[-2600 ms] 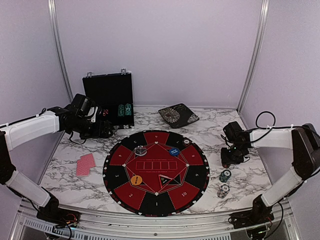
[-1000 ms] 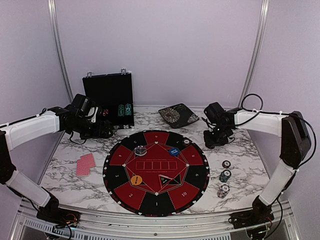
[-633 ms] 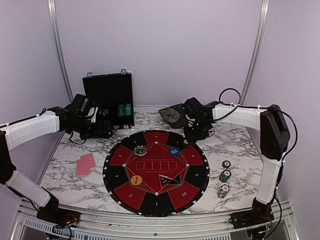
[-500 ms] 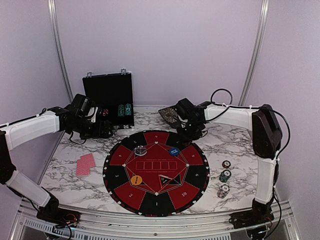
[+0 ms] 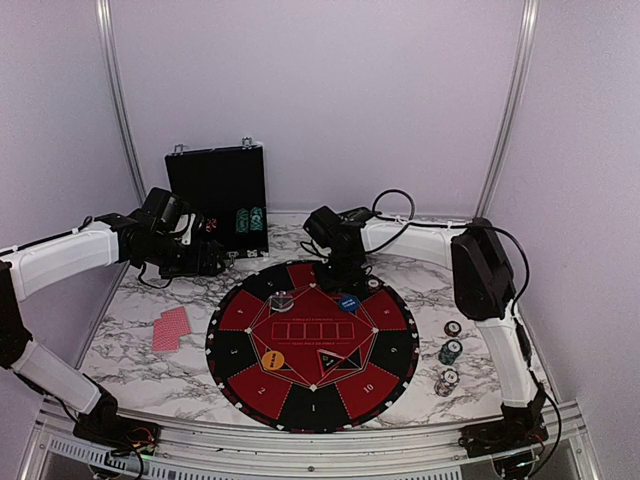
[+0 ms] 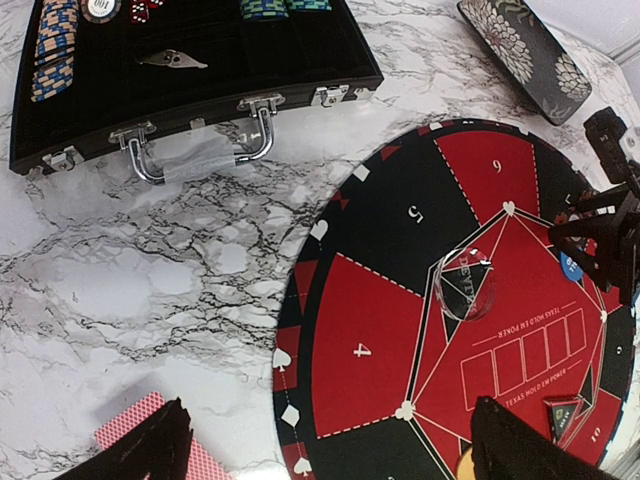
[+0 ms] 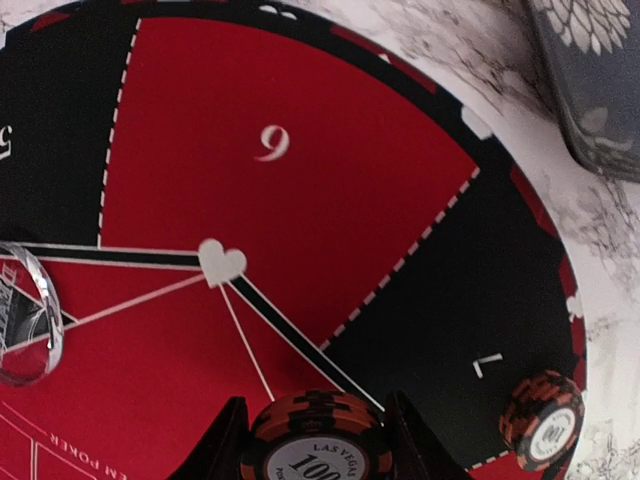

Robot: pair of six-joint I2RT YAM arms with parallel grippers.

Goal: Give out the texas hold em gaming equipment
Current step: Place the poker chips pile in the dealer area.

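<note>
In the right wrist view my right gripper (image 7: 315, 442) is shut on a red-and-black striped poker chip (image 7: 315, 418) marked 100, held just above the mat near sector 6. Another such chip (image 7: 543, 420) lies on sector 7. From above, the right gripper (image 5: 345, 270) hangs over the mat's far edge. Three chips (image 5: 450, 351) sit on the table at the right. A clear disc (image 5: 281, 299), a blue disc (image 5: 348, 302) and an orange disc (image 5: 272, 359) lie on the mat. Red-backed cards (image 5: 171, 328) lie left of it. My left gripper (image 5: 208, 262) stands open and empty by the case.
The round red-and-black mat (image 5: 240, 345) fills the table's middle. The black hinged case (image 5: 218, 195) stands open at the back left, with chips in its tray (image 6: 55, 45). A dark patterned box (image 6: 520, 55) lies at the back, behind the right arm.
The right arm has swung left from the table's right side to the mat's far edge, carrying a chip. Three chips remain at the right. The left arm has stayed still.
</note>
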